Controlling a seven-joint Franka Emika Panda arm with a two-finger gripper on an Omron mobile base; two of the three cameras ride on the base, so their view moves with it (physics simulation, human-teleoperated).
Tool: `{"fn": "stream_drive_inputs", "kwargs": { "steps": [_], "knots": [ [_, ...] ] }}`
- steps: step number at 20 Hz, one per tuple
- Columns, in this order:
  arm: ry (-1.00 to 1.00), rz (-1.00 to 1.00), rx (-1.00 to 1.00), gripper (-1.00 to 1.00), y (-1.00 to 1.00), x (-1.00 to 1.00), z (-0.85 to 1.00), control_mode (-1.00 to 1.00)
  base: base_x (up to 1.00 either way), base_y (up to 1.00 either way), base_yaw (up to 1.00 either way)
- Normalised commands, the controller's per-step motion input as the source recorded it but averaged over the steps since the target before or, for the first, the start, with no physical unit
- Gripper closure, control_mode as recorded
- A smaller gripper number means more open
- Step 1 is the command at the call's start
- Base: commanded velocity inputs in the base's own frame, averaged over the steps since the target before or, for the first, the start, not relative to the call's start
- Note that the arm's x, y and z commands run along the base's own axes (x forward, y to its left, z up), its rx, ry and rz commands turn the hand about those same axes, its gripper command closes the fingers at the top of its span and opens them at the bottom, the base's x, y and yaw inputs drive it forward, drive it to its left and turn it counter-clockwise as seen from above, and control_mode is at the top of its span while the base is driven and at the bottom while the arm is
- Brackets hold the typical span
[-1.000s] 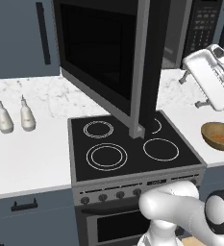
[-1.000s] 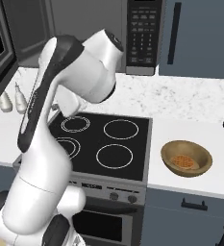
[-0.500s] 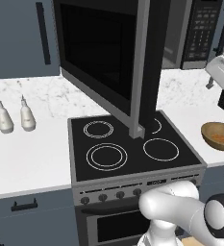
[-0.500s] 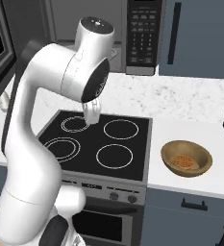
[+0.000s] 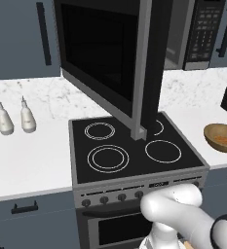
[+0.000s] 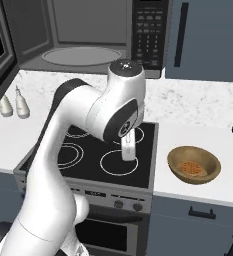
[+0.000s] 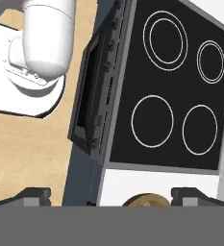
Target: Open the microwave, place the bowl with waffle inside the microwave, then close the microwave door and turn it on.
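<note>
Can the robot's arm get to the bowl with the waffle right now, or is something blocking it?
Probably yes. The bowl sits on the counter right of the stove, with nothing on or over it. The open gripper hangs in front of the stove, apart from the bowl, and the microwave door swings out on the other side.

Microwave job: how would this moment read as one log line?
microwave door: open | bowl: on counter, waffle inside | gripper: open, empty, in front of stove

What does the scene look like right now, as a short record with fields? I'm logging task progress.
microwave door: swung wide open
microwave: cavity holds nothing but its turntable plate
bowl: on the counter right of the stove, waffle inside
gripper: open, holding nothing, in front of the stove
bottles: two, on the left counter
</note>
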Motion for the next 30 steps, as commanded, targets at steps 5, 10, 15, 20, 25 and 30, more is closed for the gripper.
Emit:
{"fn": "stream_drive_inputs", "kwargs": {
  "steps": [5,10,15,20,25,30],
  "knots": [
    [0.0,0.11,0.0,-1.0,-0.97,-0.21,-0.6,-1.0,0.0,0.0,0.0],
    [0.0,0.04,0.0,-1.0,-0.81,0.06,-0.44,-1.0,0.0,0.0,0.0],
    [0.04,-0.04,0.0,-1.0,-0.27,0.42,-0.55,-1.0,0.0,0.0,0.0],
    [0.01,-0.14,0.02,-1.0,-0.01,0.44,-0.59,-1.0,0.0,0.0,0.0],
    [0.0,-0.24,0.08,-1.0,0.0,0.46,-0.5,-1.0,0.0,0.0,0.0],
    [0.0,-0.21,0.05,-1.0,-0.2,0.24,-0.37,-1.0,0.0,0.0,0.0]
  ]
}}
